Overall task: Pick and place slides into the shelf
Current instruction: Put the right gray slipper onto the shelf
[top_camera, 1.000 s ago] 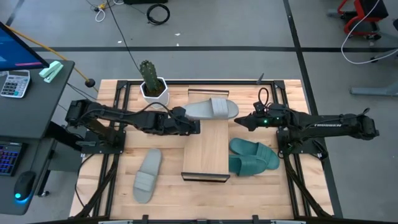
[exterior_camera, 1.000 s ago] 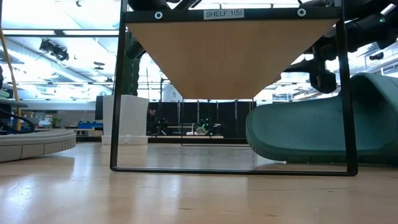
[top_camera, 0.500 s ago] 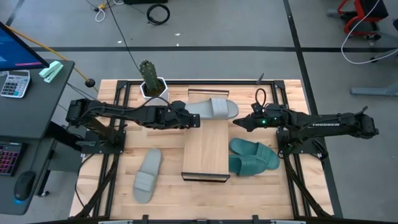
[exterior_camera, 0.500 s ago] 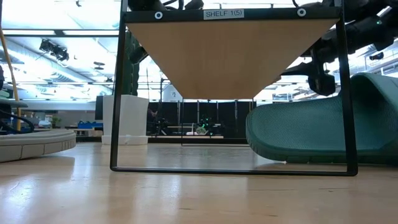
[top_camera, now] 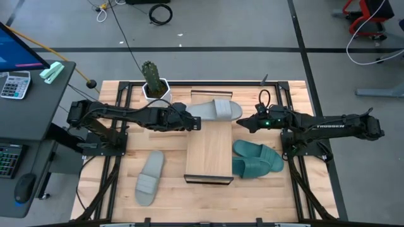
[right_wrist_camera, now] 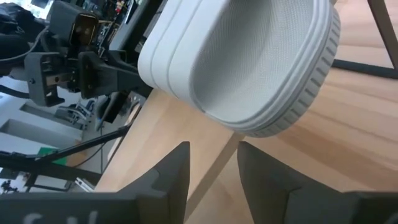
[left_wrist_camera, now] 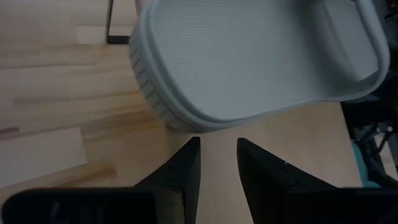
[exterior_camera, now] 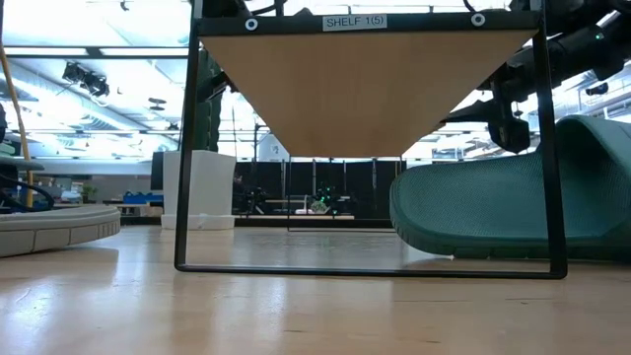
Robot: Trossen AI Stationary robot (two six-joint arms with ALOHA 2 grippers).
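**Both end effectors flank the grey slide at the shelf's far end**

The left end effector (top_camera: pixel 197 124) sits just off one end of the light grey slide (top_camera: pixel 215 110), fingers narrowly parted with bare wood showing between them and nothing held; in its wrist view the slide's ribbed rim (left_wrist_camera: pixel 163 102) lies just ahead of the fingertips (left_wrist_camera: pixel 189 149). The right end effector (top_camera: pixel 242 125) waits at the slide's other end, fingers also apart and empty, the slide's rounded edge (right_wrist_camera: pixel 298 93) close in front.

This slide lies across the far end of the shelf (top_camera: pixel 210 151). A second grey slide (top_camera: pixel 149 177) rests on the wooden table top left of the shelf, and the teal pair (top_camera: pixel 255 159) lies just right of the shelf.

Judging by the thick textured foam, the slide should be light, soft and springy rather than slippery or fragile. A pinch on the sidewall near the heel or toe looks workable; the wide strap offers a firmer hold. Squeezing hard would likely just deform it.
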